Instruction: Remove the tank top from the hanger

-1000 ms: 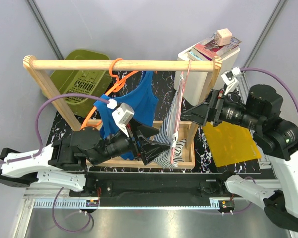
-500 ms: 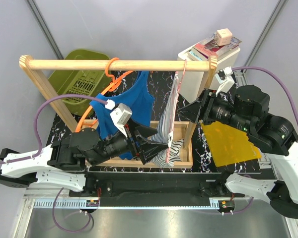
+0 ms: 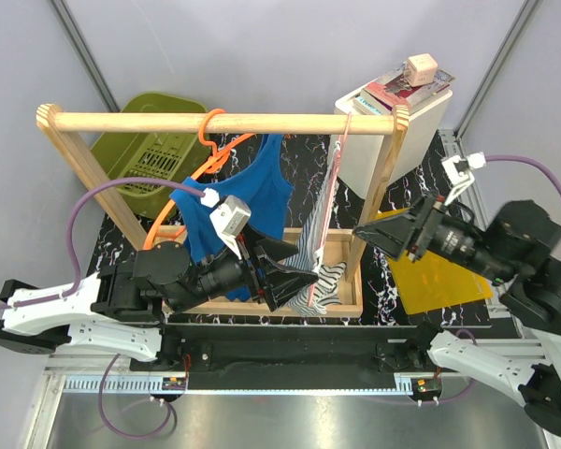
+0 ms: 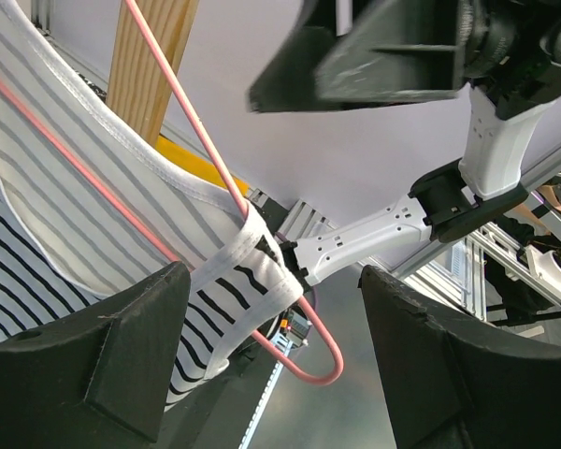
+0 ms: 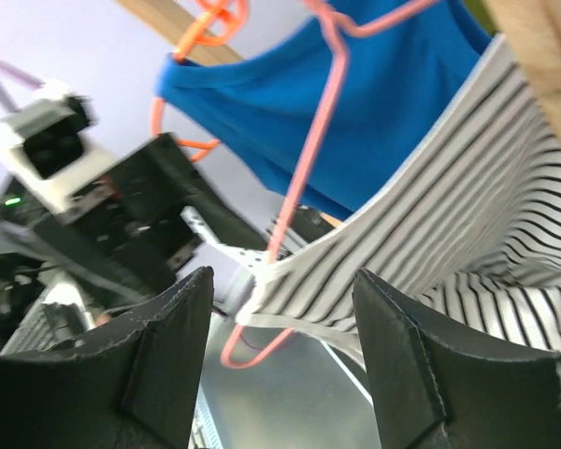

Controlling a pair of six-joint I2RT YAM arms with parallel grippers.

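Tank top (image 3: 262,192), bright blue, hangs under the wooden rack (image 3: 131,122), the largest thing we see. It is draped on the orange hanger (image 3: 208,126), whose hook sits over the rail left of the middle. One orange arm shows bare to the left of the cloth.

Behind the rack's left end lies a green basket (image 3: 154,140), and behind its right end stands a white box (image 3: 421,126) with books on top. A yellow sheet (image 3: 439,271) lies flat on the table to the right.

Just right of the blue top hangs a black-and-white striped garment (image 3: 320,271) on a pink hanger (image 3: 335,187).

Our left gripper (image 3: 294,269) is high up in front of the rack, between the blue top and the striped cloth. Its jaws are spread, and its wrist view shows the striped strap between them; we cannot tell whether they touch.

Our right gripper (image 3: 369,232) is right of the rack post, partly open and holding nothing.
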